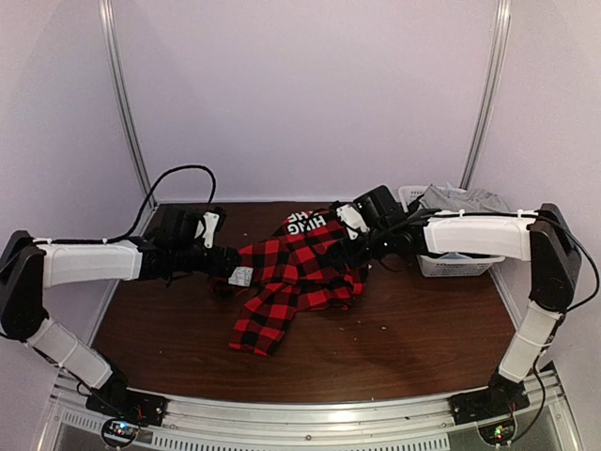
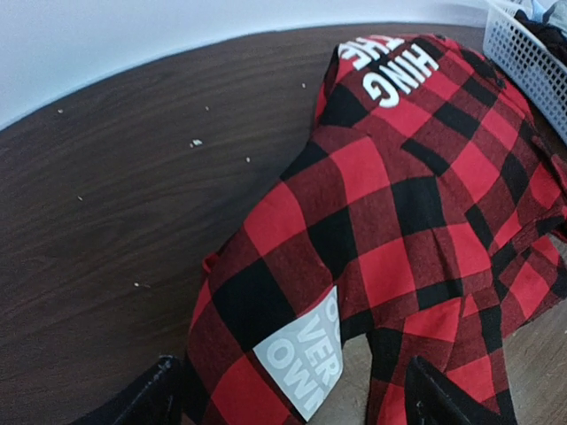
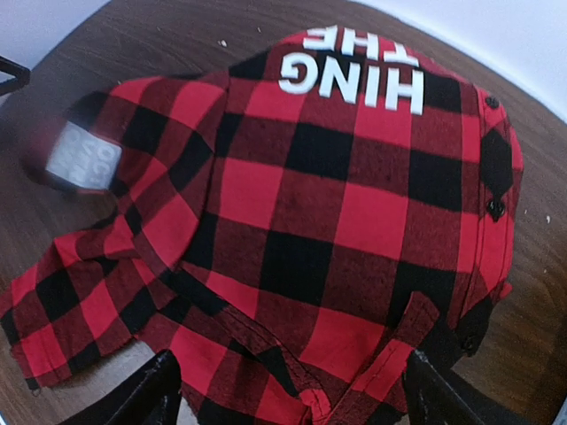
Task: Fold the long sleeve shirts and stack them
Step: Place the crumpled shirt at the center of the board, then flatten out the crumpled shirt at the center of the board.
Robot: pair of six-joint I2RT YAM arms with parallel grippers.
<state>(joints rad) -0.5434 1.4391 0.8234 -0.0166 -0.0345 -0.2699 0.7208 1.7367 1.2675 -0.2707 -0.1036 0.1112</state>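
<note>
Hovering low, my right gripper [image 3: 292, 394] has its two fingers spread wide, and nothing is pinched between them. My left gripper [image 2: 297, 403] is wide open too. The red-and-black shirt [image 1: 291, 282] lies bunched up in the middle of the table [image 1: 423, 329], right between my two grippers, with one sleeve trailing toward the near side. I think I sit at both ends of it so I can grab it and pull it flat for folding. The white basket [image 1: 455, 266] with grey cloth inside stands at the far right.
</note>
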